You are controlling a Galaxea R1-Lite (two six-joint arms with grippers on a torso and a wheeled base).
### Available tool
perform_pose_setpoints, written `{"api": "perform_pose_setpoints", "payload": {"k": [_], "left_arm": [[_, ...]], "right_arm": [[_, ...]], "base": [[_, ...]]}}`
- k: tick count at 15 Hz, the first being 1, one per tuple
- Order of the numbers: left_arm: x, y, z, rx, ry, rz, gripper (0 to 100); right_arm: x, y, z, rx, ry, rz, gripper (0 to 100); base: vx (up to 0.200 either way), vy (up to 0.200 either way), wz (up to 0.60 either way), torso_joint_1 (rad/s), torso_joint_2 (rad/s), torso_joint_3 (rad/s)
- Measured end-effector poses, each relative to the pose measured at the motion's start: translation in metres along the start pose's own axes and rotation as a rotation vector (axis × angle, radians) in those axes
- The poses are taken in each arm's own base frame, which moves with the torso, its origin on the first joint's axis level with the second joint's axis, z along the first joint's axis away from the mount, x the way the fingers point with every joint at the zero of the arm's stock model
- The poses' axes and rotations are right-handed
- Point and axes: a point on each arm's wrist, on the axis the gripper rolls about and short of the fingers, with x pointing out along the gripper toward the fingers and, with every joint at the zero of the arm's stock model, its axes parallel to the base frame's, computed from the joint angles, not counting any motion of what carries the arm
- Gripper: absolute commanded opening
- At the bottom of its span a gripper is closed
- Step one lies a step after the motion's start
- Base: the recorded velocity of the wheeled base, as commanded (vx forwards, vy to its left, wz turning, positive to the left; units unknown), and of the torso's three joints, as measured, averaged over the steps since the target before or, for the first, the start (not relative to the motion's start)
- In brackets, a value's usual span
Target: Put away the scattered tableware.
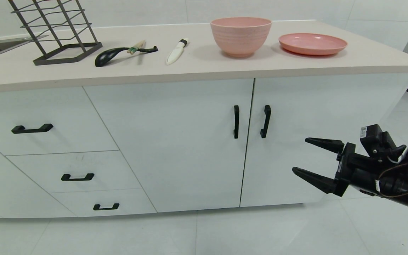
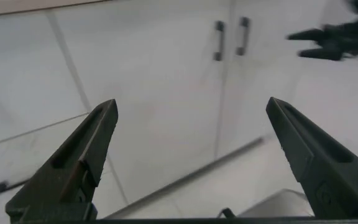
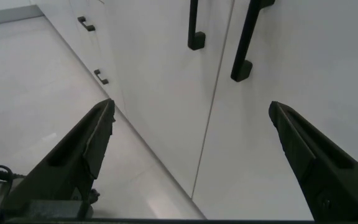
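Plate [image 1: 312, 43] near countertop [image 1: 204, 67] edge, bowl [image 1: 241, 35] beside

Legible text, brands, numbers, signs: none. One small pale label [image 1: 363, 130], behind the right gripper [image 1: 300, 155], print too small to read.

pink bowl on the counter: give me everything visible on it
The pink bowl is deep and round, matte, plastic-looking, with faint horizontal ridges around its upper wall and a narrow foot. It stands upright, mouth up, on the pale countertop; its inner bottom is hidden. Nothing touches it: the pink plate lies apart on the robot's right, the white utensil apart on its left.
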Motion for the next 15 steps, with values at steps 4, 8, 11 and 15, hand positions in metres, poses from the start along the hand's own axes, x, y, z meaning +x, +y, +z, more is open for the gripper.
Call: {"api": "perform_pose_setpoints", "payload": {"k": [4, 8, 11, 15], "left_arm": [[0.041, 0.017, 0.033, 0.01, 0.02, -0.206, 100], [0.099, 0.027, 0.037, 0.042, -0.021, -0.495, 100], [0.143, 0.018, 0.026, 0.033, -0.032, -0.68, 100], [0.215, 0.012, 0.01, 0.026, -0.014, -0.728, 100]], "right_arm": [[0.007, -0.003, 0.007, -0.024, -0.03, 0.008, 100], [0.014, -0.008, 0.013, -0.048, -0.058, 0.01, 100], [0.018, -0.011, 0.016, -0.062, -0.074, 0.011, 100], [0.031, -0.006, 0.018, -0.066, -0.093, 0.05, 100]], "base": [[0.0, 0.0, 0.0, 0.0, 0.0, 0.0], [0.0, 0.0, 0.0, 0.0, 0.0, 0.0], [0.0, 0.0, 0.0, 0.0, 0.0, 0.0], [0.0, 0.0, 0.0, 0.0, 0.0, 0.0]]}}
